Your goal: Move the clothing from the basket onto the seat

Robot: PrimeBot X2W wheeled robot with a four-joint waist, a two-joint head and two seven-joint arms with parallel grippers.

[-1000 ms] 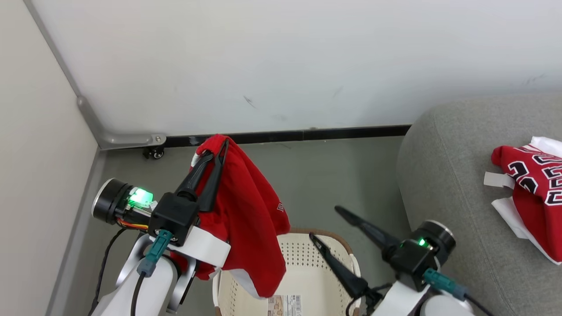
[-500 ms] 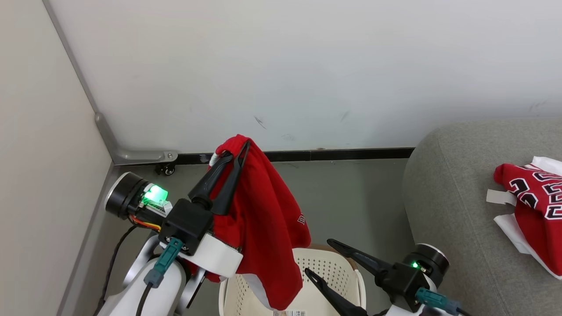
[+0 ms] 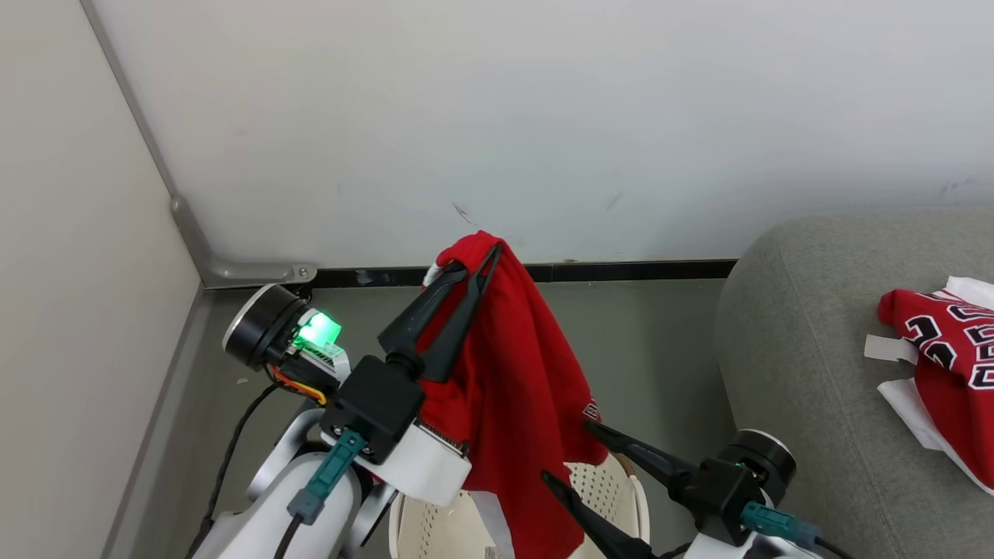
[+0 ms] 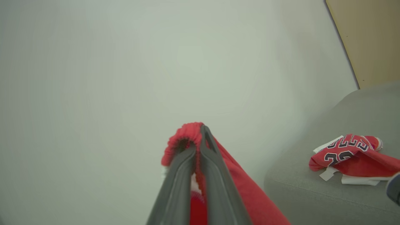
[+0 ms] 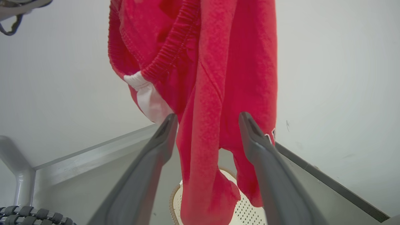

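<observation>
Nearest, at the bottom right of the head view: the right claw (image 3: 565, 449), fingers spread wide. Same claw (image 5: 207, 115) in the right wrist view, with hanging red fabric seen in the gap past the fingertips; touching or not, impossible to tell.

Just beneath: the cream perforated laundry basket (image 3: 609, 497) on the floor, brown-rimmed, largely covered from above by the hanging cloth. From the right wrist, a slice of its holes and rim (image 5: 247, 214) under the hem.

To the left and higher: the left claw (image 3: 477, 258), pressed together on the elastic waistband of the red shorts (image 3: 520, 373), held up above the basket. Shorts draped down from the pinch, white stripe near the bottom, small emblem at the right hem. Green light (image 3: 318, 330) lit on the left wrist. From the left wrist, claw (image 4: 198, 137) clamped on the gathered red band, shorts (image 4: 240, 181) falling away to the lower right. From the right wrist, the same shorts (image 5: 250, 62) hanging in long folds.

Further right: the grey sofa (image 3: 808, 334), rounded at the edge, with the red jersey (image 3: 947, 365) lying crumpled on its cushion, black white-outlined numerals up, white trim at its left side. Sofa (image 4: 312, 193) and jersey (image 4: 350, 153) also at the right of the left wrist view.

Farthest: grey floor (image 3: 644, 341), black baseboard (image 3: 637, 270), metal corner bracket (image 3: 233, 272), pale wall (image 3: 505, 116).
</observation>
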